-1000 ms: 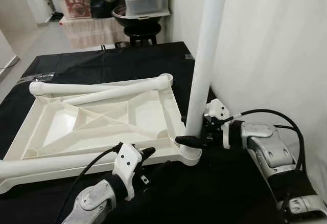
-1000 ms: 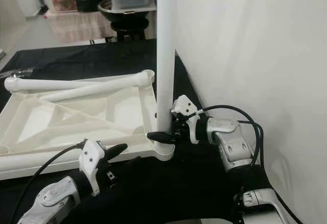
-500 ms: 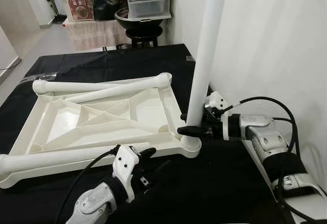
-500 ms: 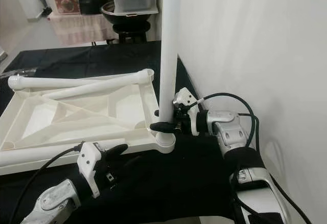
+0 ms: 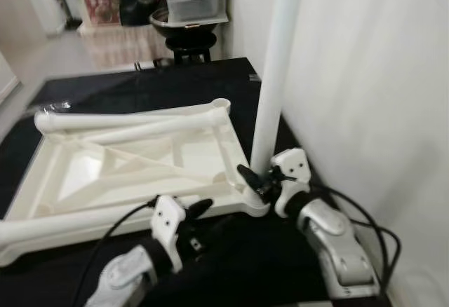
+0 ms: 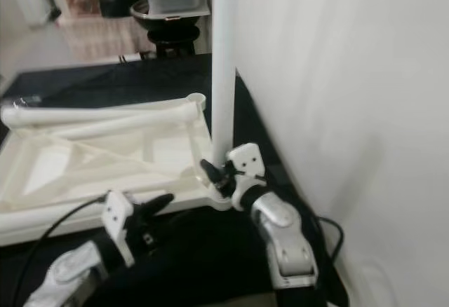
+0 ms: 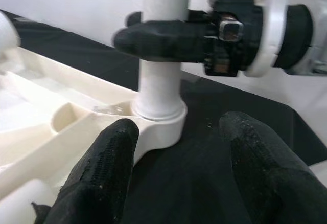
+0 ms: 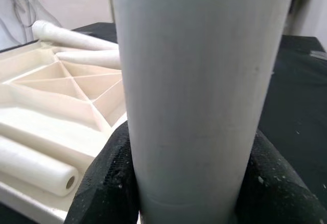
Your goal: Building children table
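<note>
At the tabletop's [image 5: 133,163] near corner socket, right pincer [image 5: 258,179] still clamped round the upright leg [image 5: 272,76], forearm swung nearer; left pincer [image 5: 189,212] open.

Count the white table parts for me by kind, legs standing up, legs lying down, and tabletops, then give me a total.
Upright table leg, gripped near its base by the right gripper: 1
Table legs lying on the tabletop: 3 (far leg, slanted leg, near leg)
Upside-down tabletop: 1
Total: 5 white parts

A black-covered table [image 5: 140,90] stands against a white wall [image 5: 365,76], with stacked storage boxes [image 5: 193,2] beyond.
</note>
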You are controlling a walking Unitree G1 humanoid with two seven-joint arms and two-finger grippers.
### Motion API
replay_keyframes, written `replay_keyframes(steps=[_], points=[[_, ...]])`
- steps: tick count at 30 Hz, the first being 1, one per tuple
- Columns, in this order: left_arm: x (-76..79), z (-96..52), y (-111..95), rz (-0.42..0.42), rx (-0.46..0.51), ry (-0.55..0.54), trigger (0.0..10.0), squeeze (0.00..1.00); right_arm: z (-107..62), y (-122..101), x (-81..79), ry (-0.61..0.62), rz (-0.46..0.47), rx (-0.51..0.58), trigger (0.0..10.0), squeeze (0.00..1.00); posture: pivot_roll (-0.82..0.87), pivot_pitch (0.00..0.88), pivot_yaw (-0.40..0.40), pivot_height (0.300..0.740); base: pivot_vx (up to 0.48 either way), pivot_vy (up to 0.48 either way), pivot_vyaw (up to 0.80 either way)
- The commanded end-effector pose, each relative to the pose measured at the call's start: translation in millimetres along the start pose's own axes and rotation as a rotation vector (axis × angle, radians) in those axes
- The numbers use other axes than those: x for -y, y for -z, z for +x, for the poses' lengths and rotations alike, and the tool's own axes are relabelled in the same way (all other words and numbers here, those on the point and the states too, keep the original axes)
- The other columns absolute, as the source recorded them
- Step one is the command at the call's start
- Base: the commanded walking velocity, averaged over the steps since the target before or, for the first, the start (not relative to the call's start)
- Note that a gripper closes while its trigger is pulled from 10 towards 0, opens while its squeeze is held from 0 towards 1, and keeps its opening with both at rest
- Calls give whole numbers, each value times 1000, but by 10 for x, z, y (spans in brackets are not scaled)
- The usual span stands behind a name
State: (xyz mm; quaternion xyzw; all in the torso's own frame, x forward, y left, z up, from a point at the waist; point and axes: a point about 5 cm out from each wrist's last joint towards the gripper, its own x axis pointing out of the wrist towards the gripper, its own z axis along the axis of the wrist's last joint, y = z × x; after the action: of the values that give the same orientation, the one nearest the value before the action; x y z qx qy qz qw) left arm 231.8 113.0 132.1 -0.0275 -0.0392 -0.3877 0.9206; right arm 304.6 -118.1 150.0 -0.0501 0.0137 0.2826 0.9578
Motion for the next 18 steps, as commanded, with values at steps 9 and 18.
replay_keyframes(steps=[9,18], points=[[-45,-8,56,-4,-8,-22,10000,0,94,4,-13,-245,-4,-25,10000,1000,-91,106,26,740,0,0,0],[-39,28,48,-12,0,-16,10000,0,46,-310,268,-597,-131,-15,10000,0,-90,95,22,740,0,0,0]])
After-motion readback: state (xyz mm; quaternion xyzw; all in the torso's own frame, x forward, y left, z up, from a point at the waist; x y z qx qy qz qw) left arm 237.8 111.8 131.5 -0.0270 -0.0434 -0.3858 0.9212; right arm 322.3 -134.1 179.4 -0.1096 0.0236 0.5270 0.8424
